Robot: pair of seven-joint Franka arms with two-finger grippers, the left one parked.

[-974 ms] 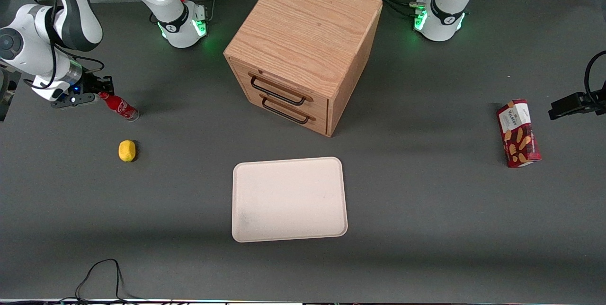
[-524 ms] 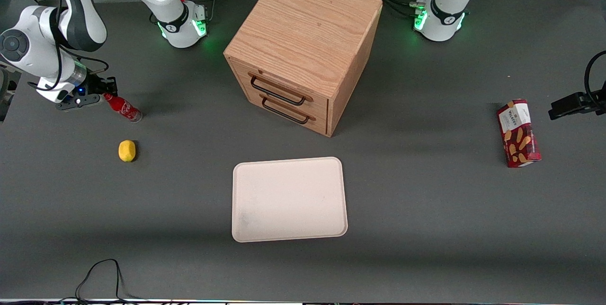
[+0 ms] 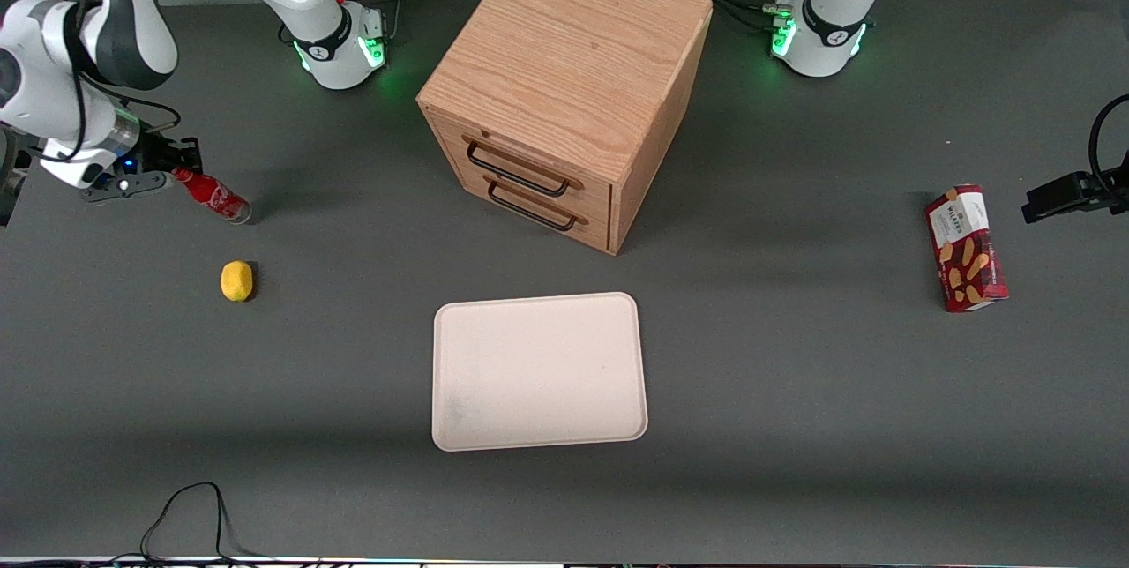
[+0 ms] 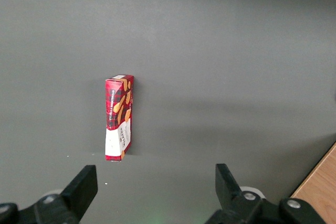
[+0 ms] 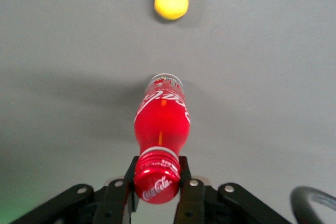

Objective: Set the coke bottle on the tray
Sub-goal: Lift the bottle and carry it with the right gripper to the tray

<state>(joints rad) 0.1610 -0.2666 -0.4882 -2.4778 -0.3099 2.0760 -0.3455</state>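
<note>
Grey desk (image 3: pixel 794 427) below, my end effector (image 5: pixel 159 184) pinches the coke bottle (image 3: pixel 210 194) by its neck and has raised it, tilted; the tray (image 3: pixel 539 370) waits well apart.

My bench is a matte dark grey table (image 3: pixel 794 427). A wooden cabinet (image 3: pixel 564 65) with two black-handled drawers stands on it. A black cable (image 3: pixel 190 511) loops nearer the camera than the cabinet.
</note>
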